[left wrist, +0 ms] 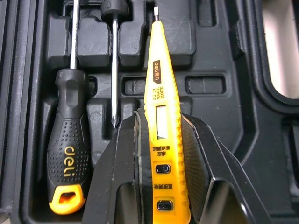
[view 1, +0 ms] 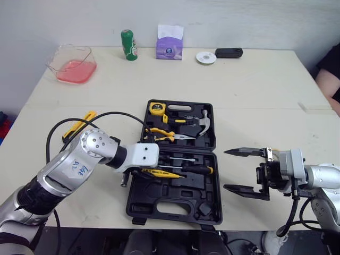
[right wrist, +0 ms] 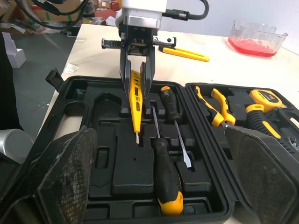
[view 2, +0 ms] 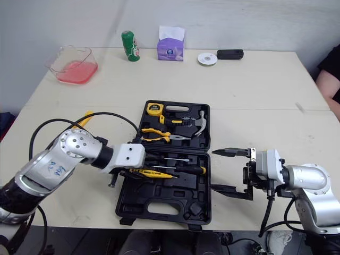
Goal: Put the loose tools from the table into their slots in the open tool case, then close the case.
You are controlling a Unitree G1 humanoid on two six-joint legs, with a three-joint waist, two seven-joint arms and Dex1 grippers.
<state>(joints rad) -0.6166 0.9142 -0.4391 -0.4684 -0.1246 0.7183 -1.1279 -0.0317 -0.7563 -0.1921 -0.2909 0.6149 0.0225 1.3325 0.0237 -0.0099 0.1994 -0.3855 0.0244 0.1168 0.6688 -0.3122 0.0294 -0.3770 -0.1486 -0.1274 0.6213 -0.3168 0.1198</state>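
The black tool case (view 1: 175, 204) lies open at the table's front, its lid half on the far side. My left gripper (view 1: 150, 170) is shut on a yellow voltage tester pen (left wrist: 161, 140) over the near half, beside two black screwdrivers (left wrist: 70, 140) lying in their slots. The pen's (right wrist: 135, 100) tip points down at a recess; whether it touches I cannot tell. Pliers (view 1: 159, 135), a tape measure (view 1: 156, 109) and a hammer (view 1: 204, 122) sit in the lid half. A yellow utility knife (view 1: 79, 125) lies loose on the table left of the case. My right gripper (view 1: 225, 170) stands open and empty, right of the case.
Along the far edge stand a clear tub of pink liquid (view 1: 71, 64), a green can (view 1: 128, 45), a purple tissue box (view 1: 170, 42), a white disc (view 1: 205, 57) and a black oblong object (view 1: 228, 52). A person's arm (view 1: 329, 79) shows at the right edge.
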